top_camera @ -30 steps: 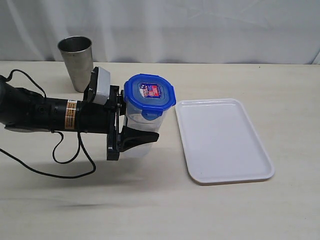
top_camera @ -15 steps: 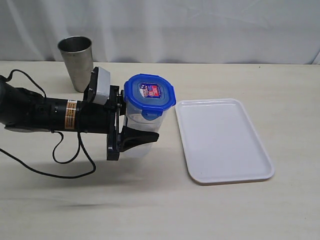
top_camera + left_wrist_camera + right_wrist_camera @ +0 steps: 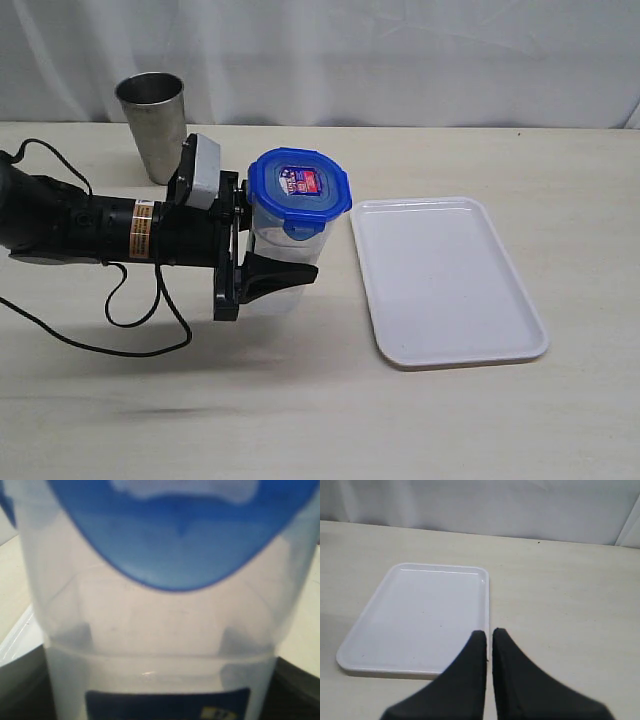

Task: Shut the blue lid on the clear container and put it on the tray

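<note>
The clear container (image 3: 272, 246) stands upright left of the tray (image 3: 445, 280), and the blue lid (image 3: 300, 187) sits on its rim with the red-and-white sticker facing up. My left gripper (image 3: 288, 256) reaches in from the left and is shut on the container's body, with one black finger (image 3: 280, 275) on its near side. In the left wrist view the container (image 3: 160, 630) and lid (image 3: 175, 545) fill the picture. Whether the container rests on the table I cannot tell. My right gripper (image 3: 489, 635) is shut and empty, held up short of the tray.
A grey steel cup (image 3: 153, 125) stands at the back left, behind the left arm. The arm's black cable (image 3: 130, 320) loops over the table in front of it. The right arm does not show in the exterior view.
</note>
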Controlling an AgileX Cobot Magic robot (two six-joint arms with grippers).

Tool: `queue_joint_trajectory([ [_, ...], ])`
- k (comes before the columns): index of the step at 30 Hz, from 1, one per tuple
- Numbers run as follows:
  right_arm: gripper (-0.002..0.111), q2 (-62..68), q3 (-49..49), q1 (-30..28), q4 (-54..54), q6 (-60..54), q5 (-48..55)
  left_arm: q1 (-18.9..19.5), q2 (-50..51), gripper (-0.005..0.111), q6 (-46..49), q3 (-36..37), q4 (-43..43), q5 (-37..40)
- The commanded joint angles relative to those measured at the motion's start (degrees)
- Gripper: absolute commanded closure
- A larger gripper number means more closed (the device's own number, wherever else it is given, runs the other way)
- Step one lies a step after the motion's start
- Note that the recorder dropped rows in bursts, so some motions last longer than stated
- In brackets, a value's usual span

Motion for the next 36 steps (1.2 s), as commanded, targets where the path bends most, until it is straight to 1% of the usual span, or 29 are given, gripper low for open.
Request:
queue_joint_trajectory([
  [1,0.104,-0.3,0.1,0.0,1.4,0.2,-0.8,-0.1,-0.8,0.107,0.1,-0.3,-0.8,-2.3],
  [24,0.104,-0.3,0.1,0.0,1.4,0.3,-0.8,-0.1,-0.8,0.107,0.1,-0.3,-0.9,-2.3],
  [29,0.104,-0.3,0.1,0.0,1.4,6.0,-2.9,-0.1,-0.8,0.107,0.1,-0.3,-0.9,-2.3],
  [36,0.104,-0.3,0.1,0.0,1.4,6.0,-4.6,-0.1,-0.8,0.107,0.1,-0.3,-0.9,-2.3],
])
